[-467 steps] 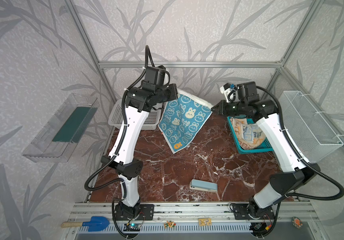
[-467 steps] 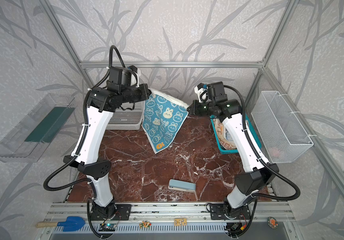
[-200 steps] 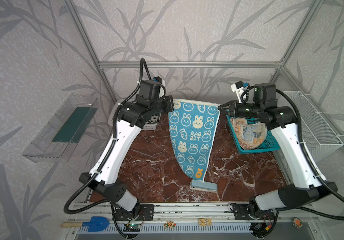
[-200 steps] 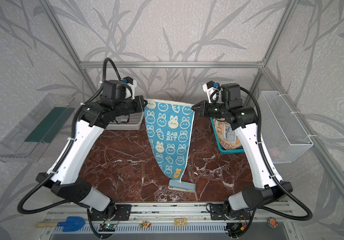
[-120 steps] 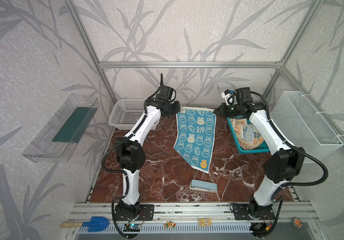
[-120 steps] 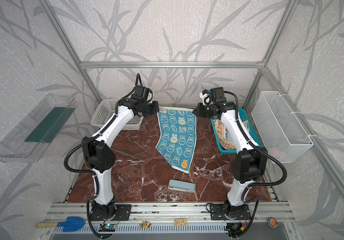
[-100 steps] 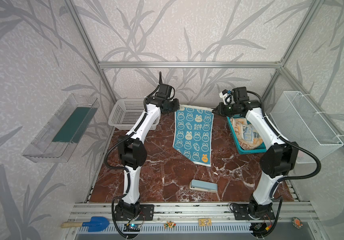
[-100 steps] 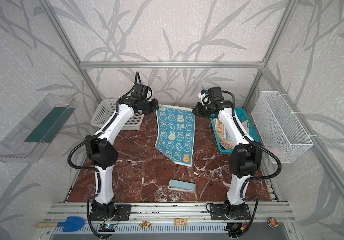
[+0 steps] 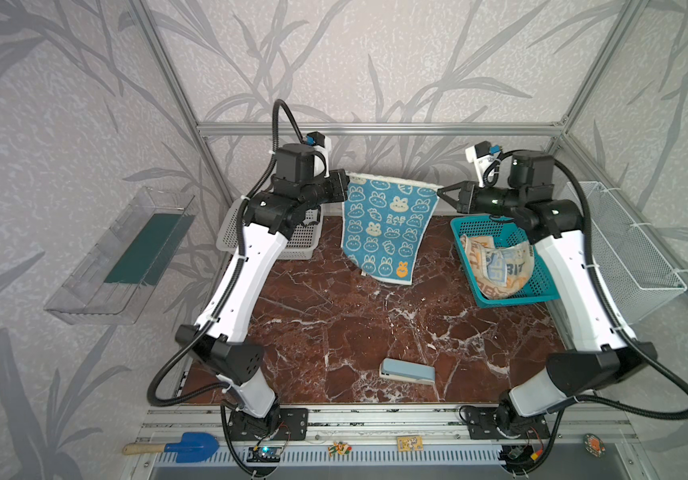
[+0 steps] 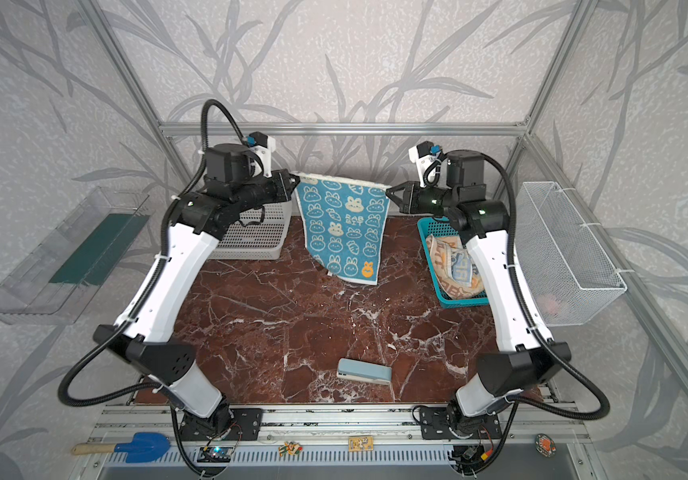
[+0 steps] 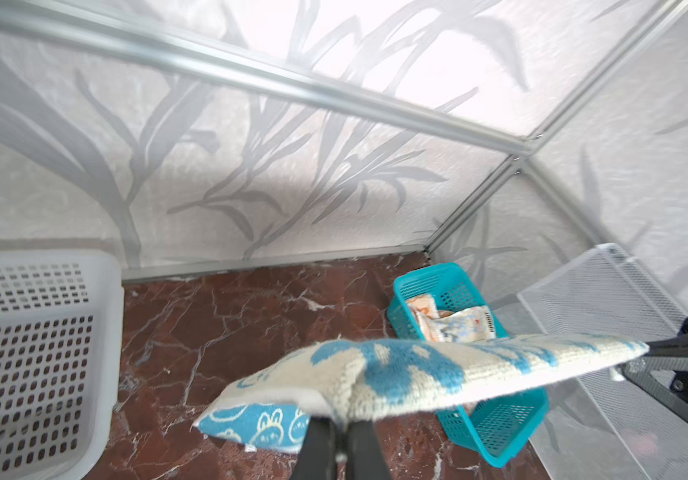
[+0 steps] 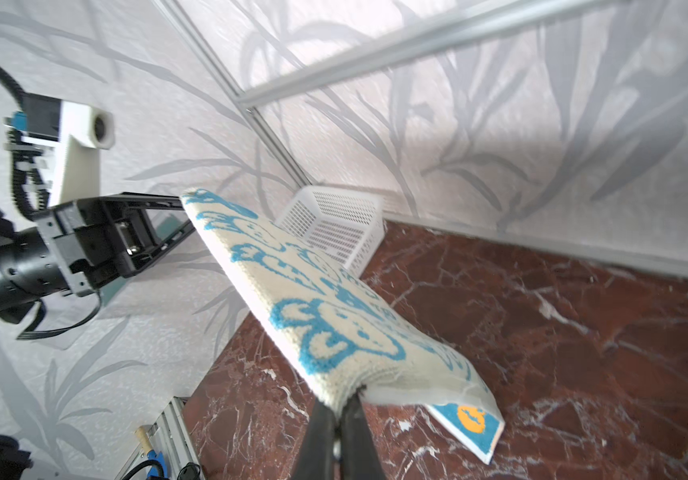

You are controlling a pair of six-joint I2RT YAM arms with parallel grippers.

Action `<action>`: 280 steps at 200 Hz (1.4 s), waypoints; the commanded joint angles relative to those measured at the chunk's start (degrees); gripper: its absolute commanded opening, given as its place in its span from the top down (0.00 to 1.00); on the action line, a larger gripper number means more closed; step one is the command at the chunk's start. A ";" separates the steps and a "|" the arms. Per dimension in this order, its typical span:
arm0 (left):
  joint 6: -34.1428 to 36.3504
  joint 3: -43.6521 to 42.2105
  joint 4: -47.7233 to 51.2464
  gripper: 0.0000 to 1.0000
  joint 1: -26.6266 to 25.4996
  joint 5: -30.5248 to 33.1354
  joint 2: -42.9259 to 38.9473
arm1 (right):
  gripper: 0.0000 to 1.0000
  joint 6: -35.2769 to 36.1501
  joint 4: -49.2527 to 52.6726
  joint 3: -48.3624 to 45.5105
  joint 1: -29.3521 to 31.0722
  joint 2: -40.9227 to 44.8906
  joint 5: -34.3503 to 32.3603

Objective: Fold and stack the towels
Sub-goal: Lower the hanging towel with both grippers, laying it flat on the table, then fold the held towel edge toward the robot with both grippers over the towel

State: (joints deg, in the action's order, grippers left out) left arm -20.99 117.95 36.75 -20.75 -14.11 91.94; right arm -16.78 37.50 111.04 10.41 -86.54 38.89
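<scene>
Over the desk's point(image 9: 334, 324) back edge, my left fingers point(image 9: 340, 189) and right fingers point(image 9: 450, 194) clamp the towel's point(image 9: 383, 228) 2 top corners; it hangs lengthwise.

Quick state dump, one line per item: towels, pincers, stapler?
blue rabbit towel: unfolded, hanging spread between both pincers by its top corners.
left pincer: shut on one top corner.
right pincer: shut on the other top corner.
other towels: crumpled, unfolded, in the teal basket.
stapler: closed, lying flat on the table, untouched.
</scene>
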 commanded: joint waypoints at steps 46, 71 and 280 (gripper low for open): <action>5.30 -2.27 0.31 1.00 -6.76 11.91 -12.34 | 1.00 -1.21 -5.68 -3.28 -1.12 11.10 6.19; 2.85 -2.84 1.17 1.00 -6.67 13.78 -13.65 | 1.00 -2.88 -6.47 -3.84 -1.90 11.31 6.81; -6.51 -3.97 2.69 1.00 9.70 -4.79 25.55 | 1.00 -2.23 4.73 -4.40 -2.89 -29.85 -2.06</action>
State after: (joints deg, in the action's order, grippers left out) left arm -27.05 110.72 34.63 -13.74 -21.63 117.03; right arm -18.68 38.52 107.31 8.51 -116.64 39.48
